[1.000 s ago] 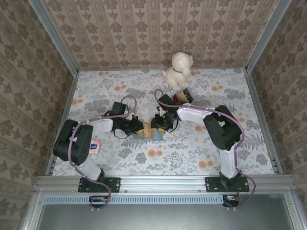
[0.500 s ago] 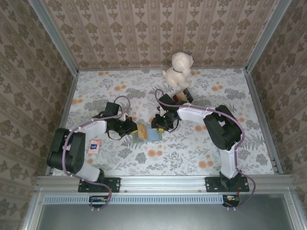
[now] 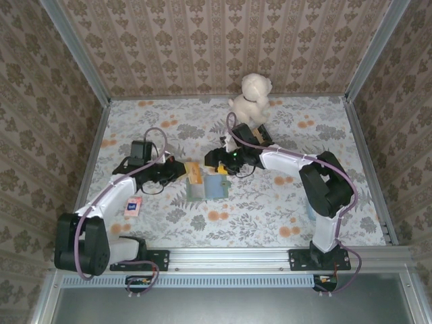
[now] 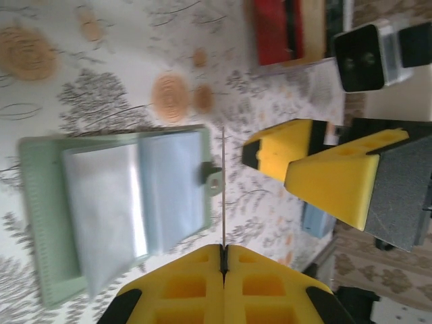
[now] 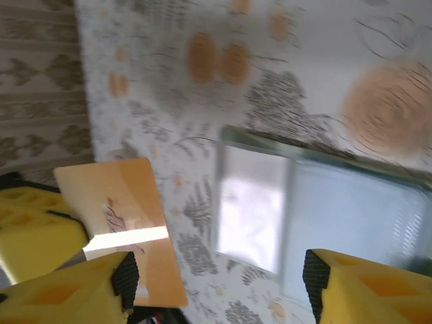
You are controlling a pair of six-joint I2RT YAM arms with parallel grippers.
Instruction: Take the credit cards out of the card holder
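Card holder: the card holder (image 3: pixel 208 189) lies opened flat near the middle of the tabletop (image 3: pixel 304 202), a little toward the left edge. Its green cover is underneath and its pale inner sleeves face up.
Sleeves: from the left wrist view they look light and glossy. Whether another card sits inside them cannot be told.
Orange card: the orange card (image 5: pixel 125 216) is out of the sleeves and off the tabletop, just beside the holder's far left corner.
Left gripper: the left gripper (image 4: pixel 224 251) has its fingers pressed together on the bottom edge of the orange card, which its own camera sees edge-on as a thin line.
Right gripper: the right gripper (image 5: pixel 219 277) hovers near the holder's far edge with its fingers well apart and nothing between them. It touches neither the holder nor the card.
Other things: a small white-and-pink card (image 3: pixel 133 206) lies near the left edge. A striped block (image 3: pixel 255 136) and a plush dog (image 3: pixel 251 96) sit toward the far edge.
Step in hand: probably the carry-off of one extracted card, with the holder left lying loose.
Next move: likely to hand the orange card to the right gripper, letting it take hold before letting go.
After that: the sleeves would need checking. Any further pull calls for the right gripper to pin the light holder so it does not drag along.
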